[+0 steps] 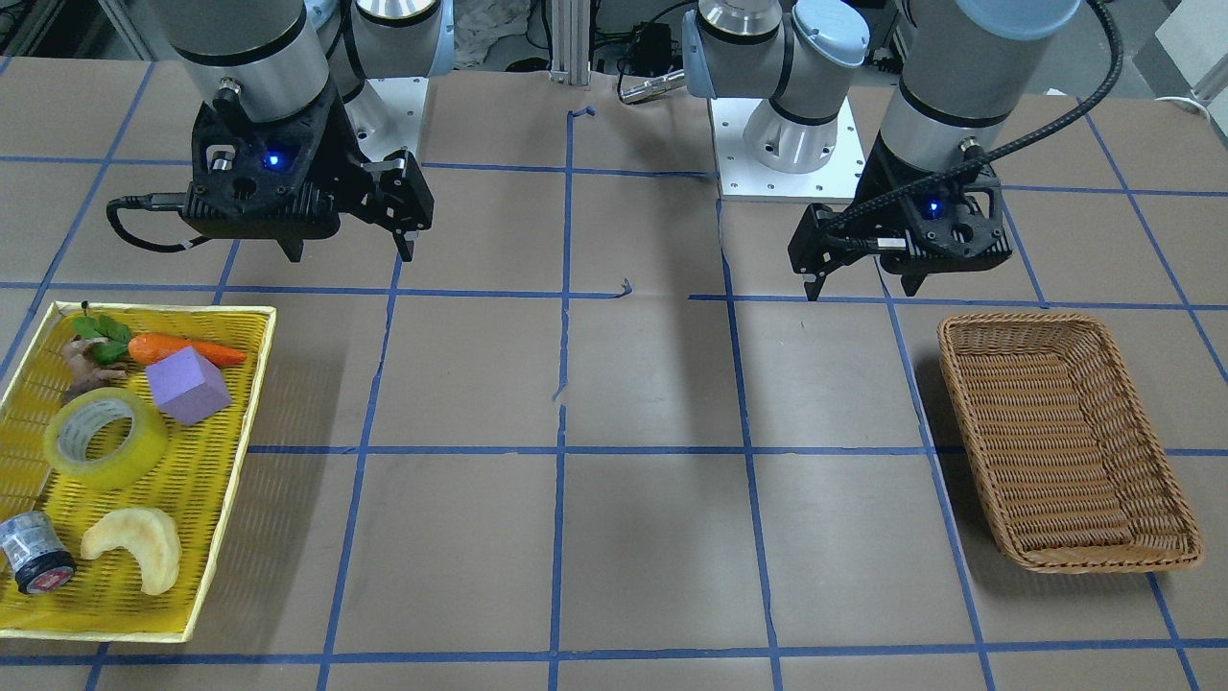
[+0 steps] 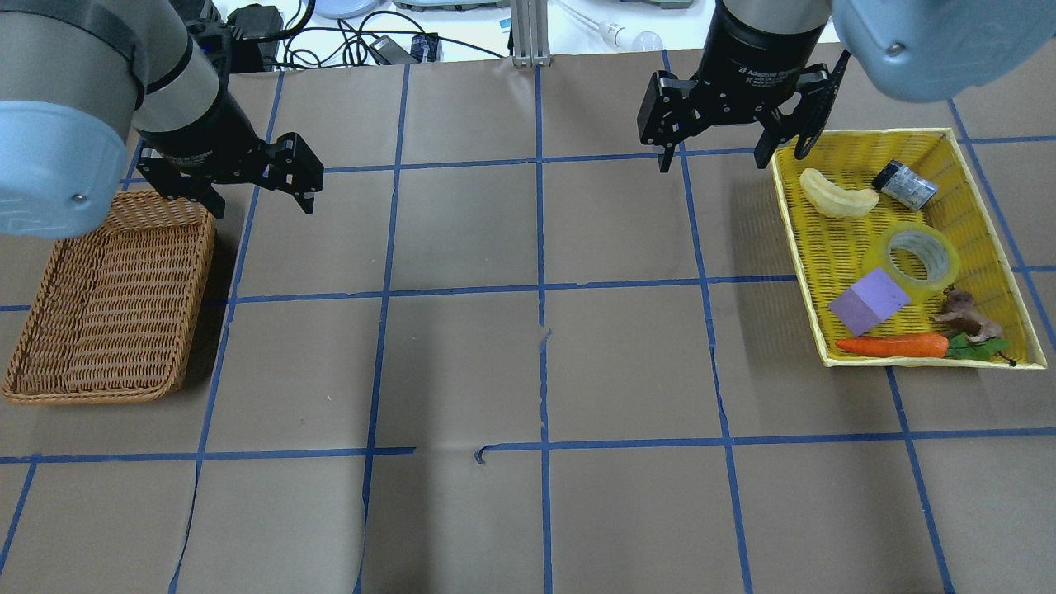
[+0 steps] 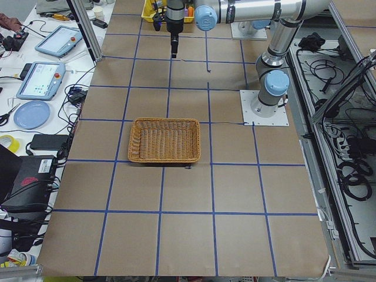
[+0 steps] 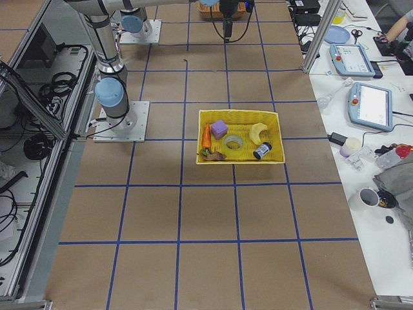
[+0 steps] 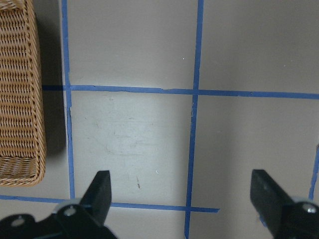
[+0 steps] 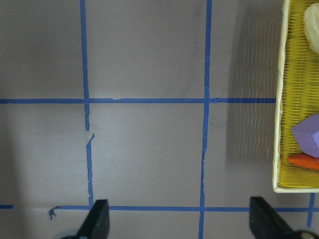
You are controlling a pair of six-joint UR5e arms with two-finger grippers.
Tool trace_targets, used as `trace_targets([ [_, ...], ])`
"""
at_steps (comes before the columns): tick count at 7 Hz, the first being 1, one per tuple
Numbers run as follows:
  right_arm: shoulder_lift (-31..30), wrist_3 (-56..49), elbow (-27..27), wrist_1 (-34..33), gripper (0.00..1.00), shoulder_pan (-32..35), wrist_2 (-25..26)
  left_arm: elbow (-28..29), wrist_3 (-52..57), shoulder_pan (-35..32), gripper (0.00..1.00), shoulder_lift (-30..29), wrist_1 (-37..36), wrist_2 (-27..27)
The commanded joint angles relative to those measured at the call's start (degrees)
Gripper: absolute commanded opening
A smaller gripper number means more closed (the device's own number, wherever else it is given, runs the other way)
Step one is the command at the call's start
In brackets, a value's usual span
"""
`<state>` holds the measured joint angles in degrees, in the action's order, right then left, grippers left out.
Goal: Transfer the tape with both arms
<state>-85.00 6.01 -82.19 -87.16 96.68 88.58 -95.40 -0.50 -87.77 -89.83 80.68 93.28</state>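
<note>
Both end effectors hang above the worktop (image 2: 528, 363) with nothing in them. The left end effector (image 2: 262, 206) has its two fingers spread wide; it sits over the brown paper just beside one corner of the wicker basket (image 2: 107, 305). In my left wrist view I see only bare paper and blue grid lines between the fingers, with the basket's edge off to one side.

The right end effector (image 2: 714, 163) is spread just as wide and grips nothing. It hovers near a corner of the yellow tray (image 2: 833, 256), on the side toward the middle of the worktop, and the tray's rim shows at the edge of my right wrist view.

The tape (image 2: 918, 257) lies flat in the yellow tray, hole upward, well apart from both arms. A purple block (image 2: 868, 301) sits right against it and a small brown figure (image 2: 961, 312) is just beside it. A carrot (image 2: 891, 346), a pale crescent piece (image 2: 837, 196) and a small grey cylinder (image 2: 905, 184) share the tray. The tray and the basket lie at opposite ends of the worktop.
</note>
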Motion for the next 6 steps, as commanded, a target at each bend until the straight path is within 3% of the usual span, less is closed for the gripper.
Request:
trace_targets([
  [1, -0.42, -0.2, -0.69, -0.46, 1.0, 0.0, 0.02, 0.47, 0.06, -0.56, 1.0, 0.79, -0.09, -0.2],
  [3, -0.43, -0.2, -0.51, -0.38, 1.0, 0.18, -0.07, 0.3, 0.15, -0.65, 1.0, 0.62, 0.0, -3.53],
  [6, -0.43, -0.2, -0.25, -0.46, 1.0, 0.0, -0.07, -0.05, 0.24, -0.13, 1.0, 0.62, 0.17, -2.84],
])
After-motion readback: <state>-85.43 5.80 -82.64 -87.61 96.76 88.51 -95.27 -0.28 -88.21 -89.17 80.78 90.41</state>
